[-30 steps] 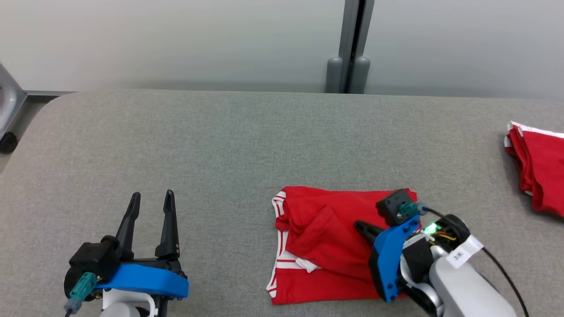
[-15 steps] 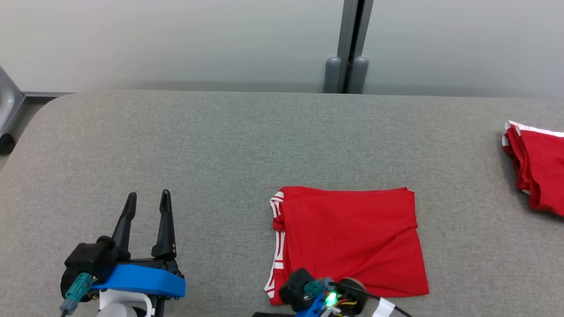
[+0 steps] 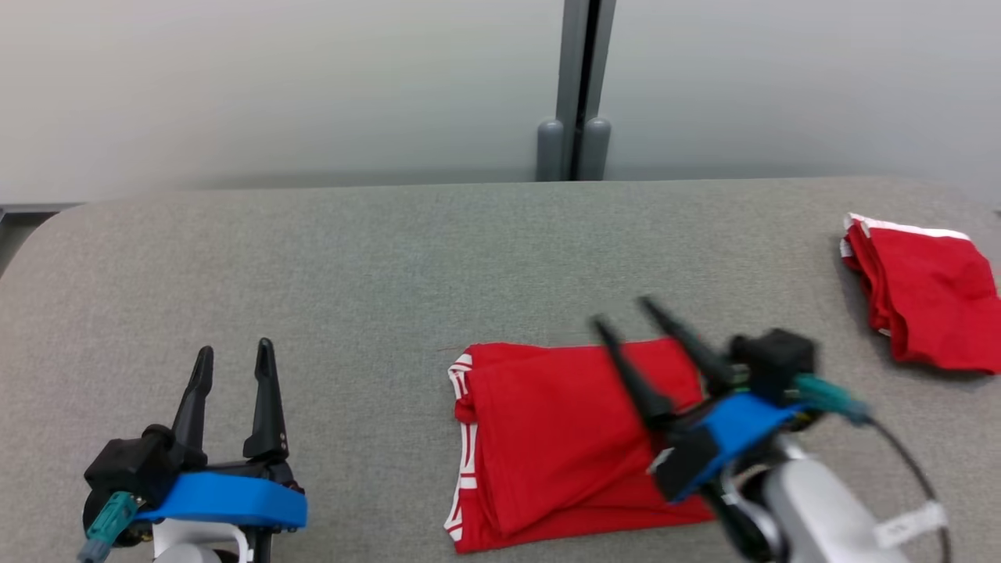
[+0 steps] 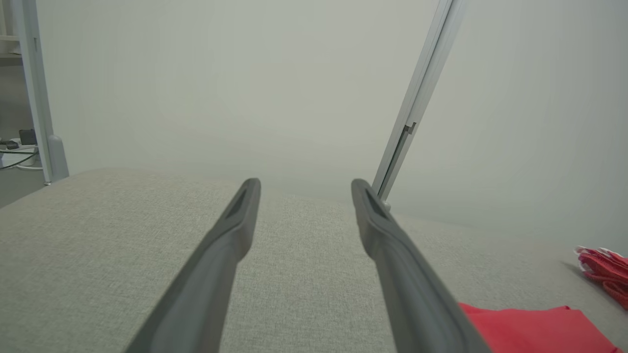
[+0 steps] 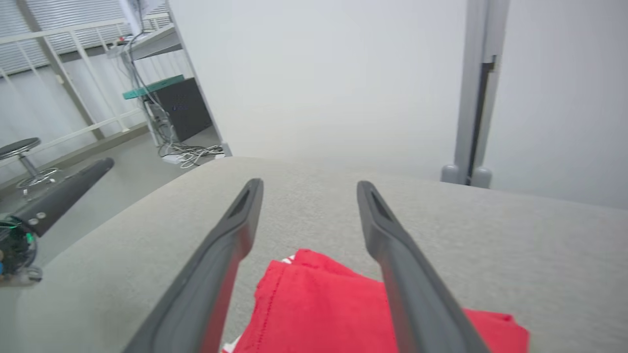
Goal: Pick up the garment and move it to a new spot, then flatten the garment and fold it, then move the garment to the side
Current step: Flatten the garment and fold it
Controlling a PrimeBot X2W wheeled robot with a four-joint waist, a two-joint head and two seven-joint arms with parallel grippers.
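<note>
Right gripper (image 3: 622, 313): fingers apart, empty, poised over the folded red garment (image 3: 547, 438).
Garment lies on the counter's (image 3: 352, 258) near side; I judge I'm lining up the sideways move. Left gripper (image 3: 235, 348) idle, apart.

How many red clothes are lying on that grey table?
2. One folded garment lies near the front of the table; a second red bundle lies at its far right.

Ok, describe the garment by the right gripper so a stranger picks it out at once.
On the wide grey table, look at the near edge, just right of the middle. The folded red garment lies there, a flat rectangle with white stripes on its left edge, below the open right gripper. The other red garment is a smaller bundle at the far right.
</note>
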